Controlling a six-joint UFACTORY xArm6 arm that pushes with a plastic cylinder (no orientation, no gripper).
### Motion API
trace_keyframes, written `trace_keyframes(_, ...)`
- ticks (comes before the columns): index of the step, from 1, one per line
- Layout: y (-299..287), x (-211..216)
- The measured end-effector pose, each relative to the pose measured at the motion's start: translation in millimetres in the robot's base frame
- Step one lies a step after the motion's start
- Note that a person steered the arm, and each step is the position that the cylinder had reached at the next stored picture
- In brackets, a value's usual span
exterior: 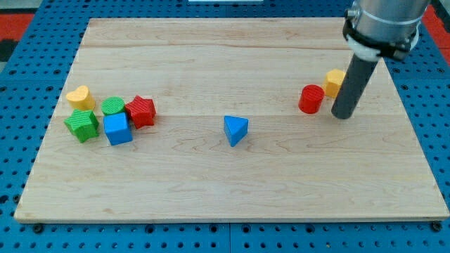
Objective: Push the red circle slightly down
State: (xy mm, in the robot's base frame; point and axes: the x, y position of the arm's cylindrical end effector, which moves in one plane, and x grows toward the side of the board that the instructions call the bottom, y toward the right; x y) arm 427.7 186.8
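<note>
The red circle [311,98] is a short red cylinder on the wooden board, at the view's right. A yellow block [335,81] sits just to its upper right, partly hidden by the rod. My tip [343,114] rests on the board just right of the red circle and slightly below it, a small gap apart. The dark rod rises toward the view's top right.
A blue triangle [235,130] lies near the board's middle. At the view's left sit a yellow heart [80,95], a green circle [112,106], a red star-like block [141,111], a green block [82,125] and a blue cube [117,129]. The board's right edge [422,140] is close to my tip.
</note>
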Motion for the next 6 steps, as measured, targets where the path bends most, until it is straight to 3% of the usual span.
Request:
trace_keyframes(4, -92, -40)
trace_keyframes(6, -109, -17)
